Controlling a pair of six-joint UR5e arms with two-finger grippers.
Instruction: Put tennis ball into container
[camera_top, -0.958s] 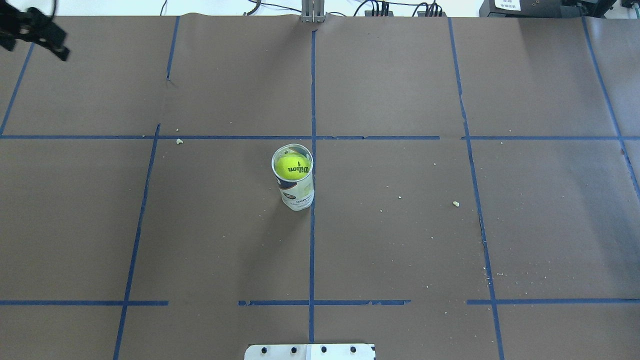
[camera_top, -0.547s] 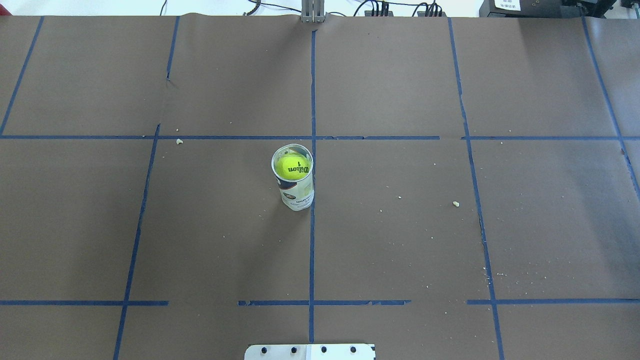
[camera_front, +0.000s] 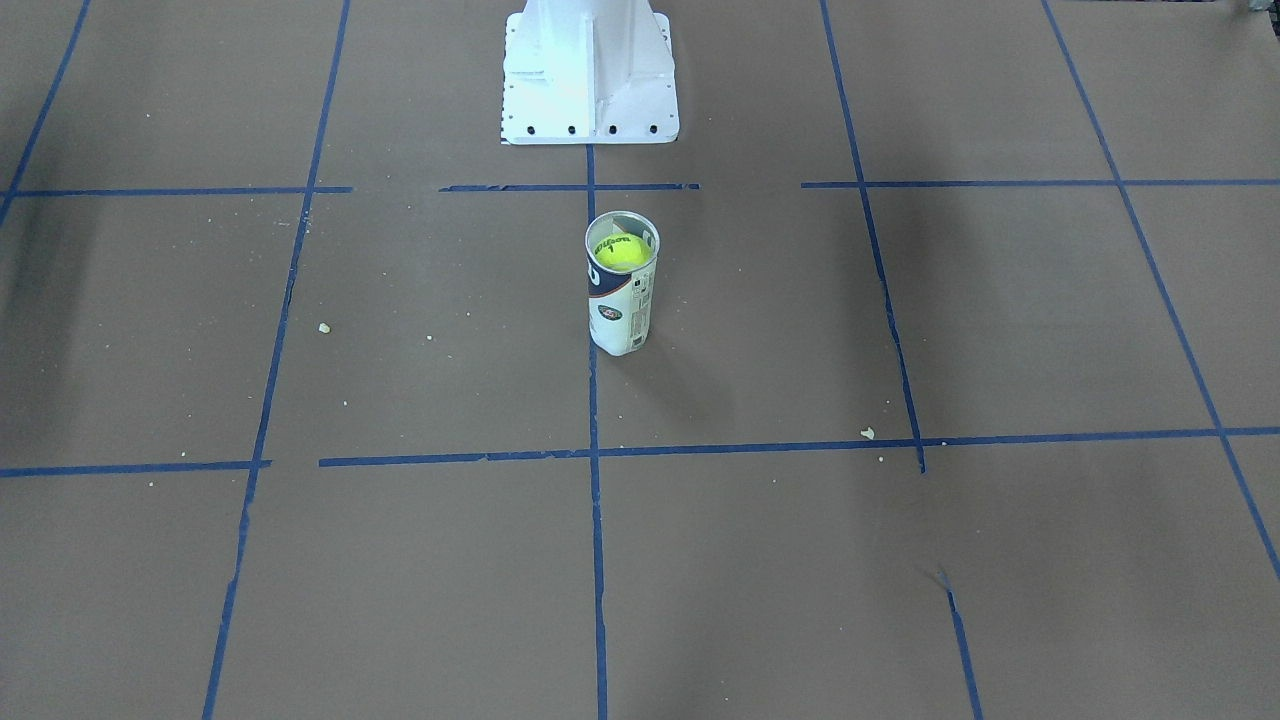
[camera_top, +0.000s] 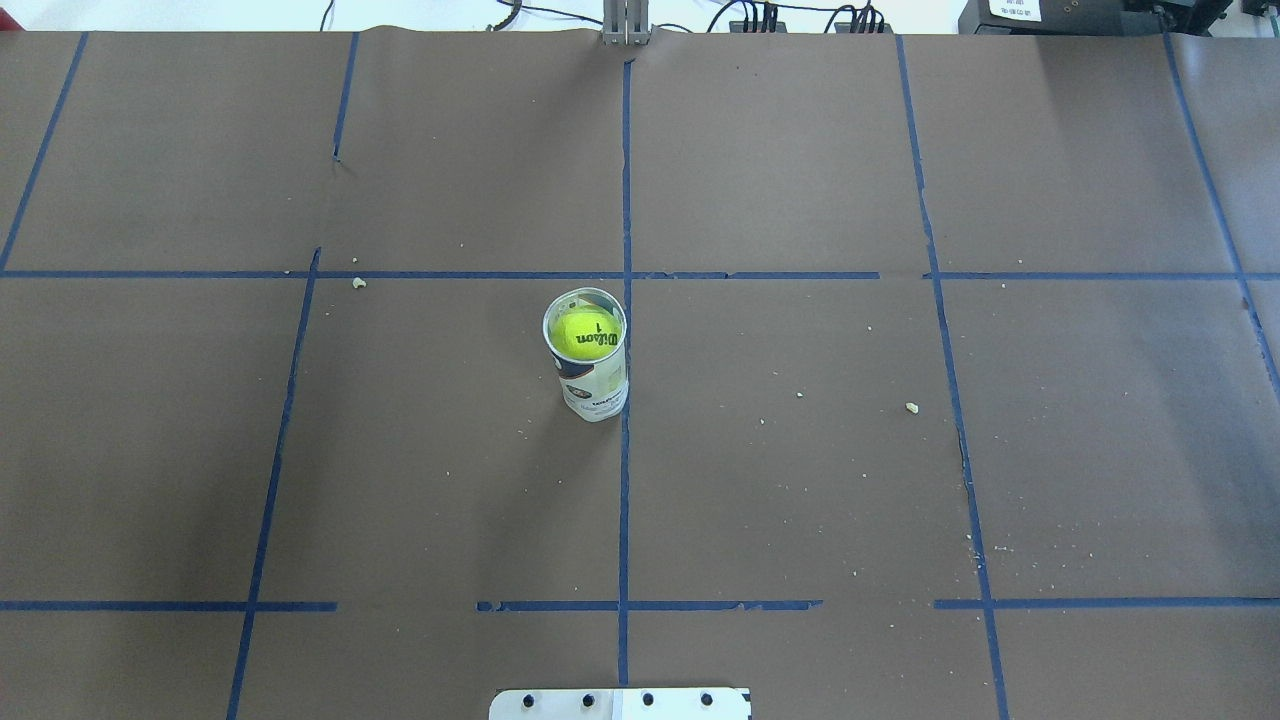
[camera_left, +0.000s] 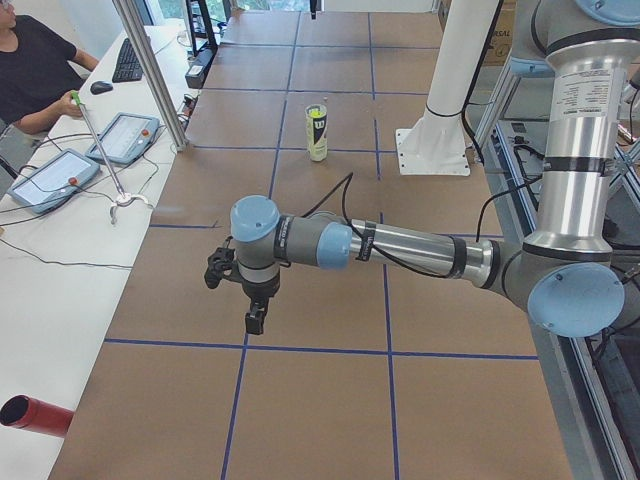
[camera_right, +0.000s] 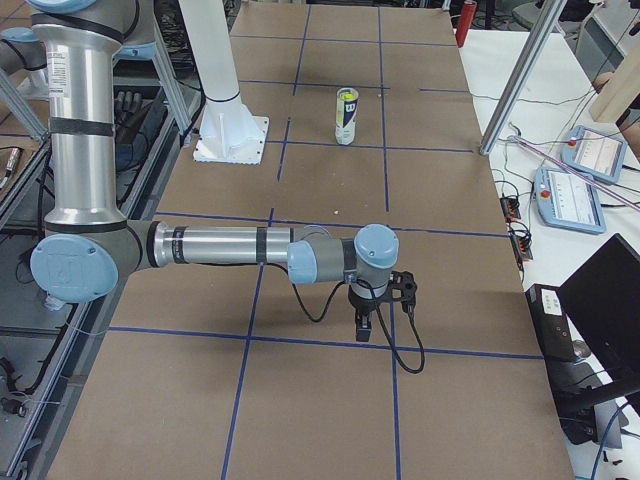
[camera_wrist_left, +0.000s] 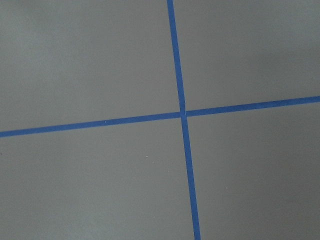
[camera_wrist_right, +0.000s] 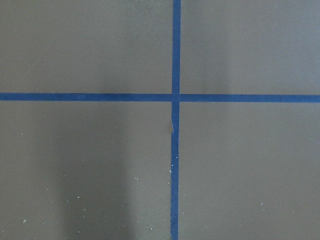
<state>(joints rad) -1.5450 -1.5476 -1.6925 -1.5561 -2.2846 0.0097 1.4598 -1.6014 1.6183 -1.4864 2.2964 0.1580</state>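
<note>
The tennis ball (camera_top: 587, 333) lies inside the upright clear container (camera_top: 597, 388) near the table's middle, its dark lettering facing up. The front-facing view shows the same ball (camera_front: 620, 252) in the top of the container (camera_front: 622, 312). My left gripper (camera_left: 255, 320) hangs over the table's left end, far from the can, seen only in the left side view. At the opposite end my right gripper (camera_right: 363, 330) hangs likewise. I cannot tell whether either is open or shut. Both wrist views show only brown paper and blue tape.
The white pedestal (camera_front: 588, 70) stands behind the container on the robot's side. An operator (camera_left: 30, 70) sits by a side table with tablets (camera_left: 50, 178), and a metal post (camera_left: 150, 70) rises at that end. A red cylinder (camera_left: 35, 415) lies near the corner.
The left gripper, at the overhead view's top-left corner one second ago, has left that view. Ball and container have not moved.
</note>
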